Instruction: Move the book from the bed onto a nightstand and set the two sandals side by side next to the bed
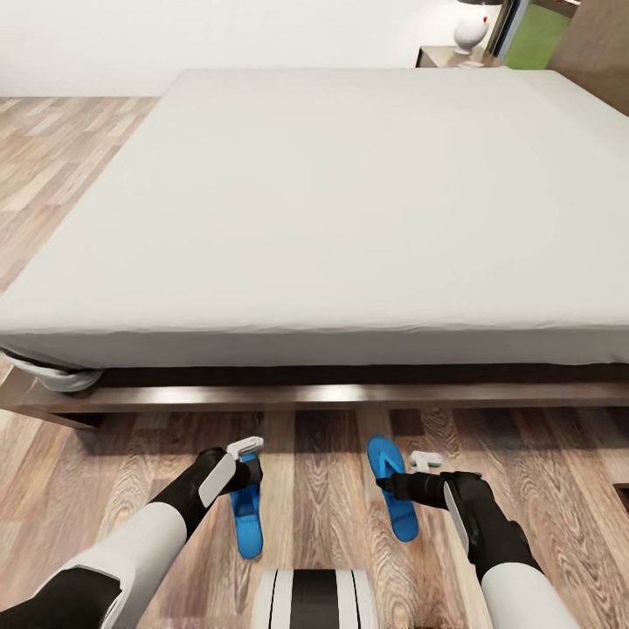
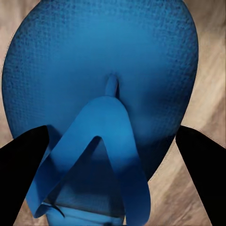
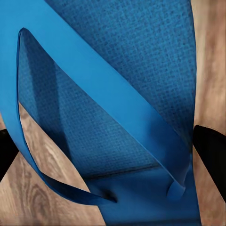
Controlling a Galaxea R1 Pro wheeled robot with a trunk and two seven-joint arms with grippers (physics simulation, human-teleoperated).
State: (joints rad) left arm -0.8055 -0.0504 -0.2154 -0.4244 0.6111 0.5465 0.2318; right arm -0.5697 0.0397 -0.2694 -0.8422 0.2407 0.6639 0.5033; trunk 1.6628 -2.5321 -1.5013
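Both arms reach low and forward, left gripper (image 1: pixel 246 460) and right gripper (image 1: pixel 404 476) each with fingers spread wide.

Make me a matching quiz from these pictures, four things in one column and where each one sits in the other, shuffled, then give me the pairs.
Things:
1. left sandal
2. right sandal
3. white lamp
4. bed

Places:
A. on the nightstand beyond the far corner of the bed
B. on the floor at the right tool
C. spread across the middle, ahead of both arms
D. on the floor at the left tool

Pairs: 1-D, 2-B, 3-A, 4-C
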